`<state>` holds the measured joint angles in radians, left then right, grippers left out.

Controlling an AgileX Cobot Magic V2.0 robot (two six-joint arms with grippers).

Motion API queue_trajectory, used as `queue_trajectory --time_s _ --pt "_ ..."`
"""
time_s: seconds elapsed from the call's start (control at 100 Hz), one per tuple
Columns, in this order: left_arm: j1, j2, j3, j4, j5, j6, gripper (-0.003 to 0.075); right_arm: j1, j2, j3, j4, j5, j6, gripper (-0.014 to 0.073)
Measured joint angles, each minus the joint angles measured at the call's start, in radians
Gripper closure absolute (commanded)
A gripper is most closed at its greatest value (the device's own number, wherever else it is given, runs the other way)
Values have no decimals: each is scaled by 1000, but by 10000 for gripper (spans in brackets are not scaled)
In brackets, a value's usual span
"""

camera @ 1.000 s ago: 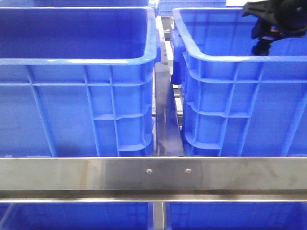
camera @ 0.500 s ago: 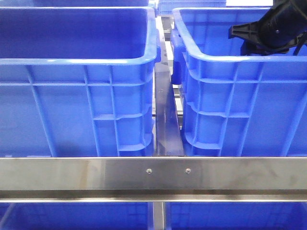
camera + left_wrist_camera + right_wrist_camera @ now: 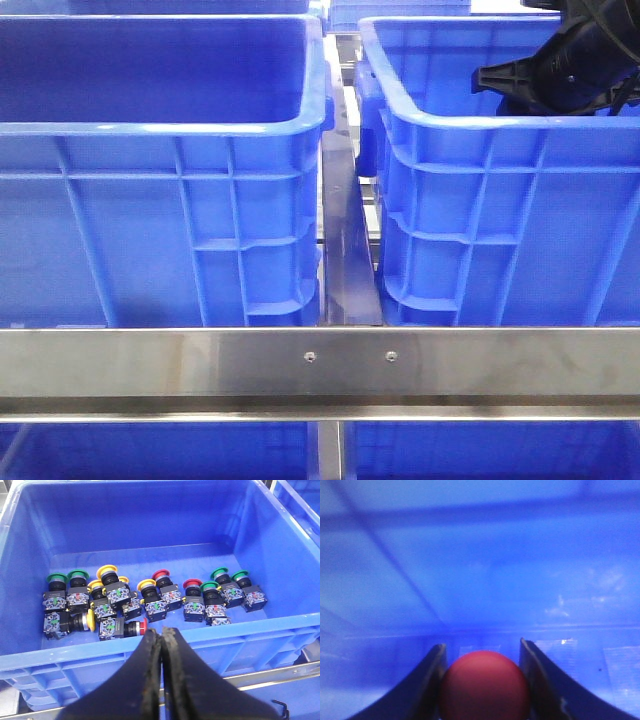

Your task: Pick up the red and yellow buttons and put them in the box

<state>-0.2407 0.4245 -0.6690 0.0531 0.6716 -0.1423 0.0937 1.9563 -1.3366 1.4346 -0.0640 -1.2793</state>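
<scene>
My right gripper (image 3: pixel 482 646) is shut on a dark red dome-topped button (image 3: pixel 484 687). In the front view it (image 3: pixel 500 78) is inside the box (image 3: pixel 450 120), the right-hand blue crate with the lighter inside, its lower end hidden behind the near rim. The box's blue inside (image 3: pixel 480 555) fills the right wrist view. My left gripper (image 3: pixel 158 630) is shut and empty above the near rim of another blue crate (image 3: pixel 280 622). That crate holds several push-button units, with yellow tops (image 3: pixel 107 570) and red tops (image 3: pixel 160 575) among them. The left gripper is out of the front view.
A second blue crate (image 3: pixel 160 128) with a darker inside stands left of the box. A steel divider (image 3: pixel 345 250) runs between them and a steel rail (image 3: pixel 320 365) crosses in front. Green-topped buttons (image 3: pixel 76 574) lie among the others. More blue crates show below the rail.
My right gripper still points down, and has shifted left and a little lower inside the box. The crates have not moved.
</scene>
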Motion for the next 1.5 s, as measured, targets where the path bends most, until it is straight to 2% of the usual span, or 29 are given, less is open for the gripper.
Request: queue_trajectory --time_s 0.13,0.22,0.51,0.75,0.96,1.5 --pt "0 0 0 0 -1 0 739 0 12 2 -2 23 0 87" --pt "0 0 0 0 -1 0 739 0 16 4 -2 37 0 50" --pt "0 0 0 2 -1 0 739 0 5 4 -4 37 0 50" --pt "0 0 0 2 -1 0 739 -17 -108 42 -4 35 -2 50" --pt "0 0 0 2 -1 0 739 -19 -311 177 -4 30 -29 53" --pt "0 0 0 2 -1 0 739 -19 -1049 610 -4 29 -33 53"
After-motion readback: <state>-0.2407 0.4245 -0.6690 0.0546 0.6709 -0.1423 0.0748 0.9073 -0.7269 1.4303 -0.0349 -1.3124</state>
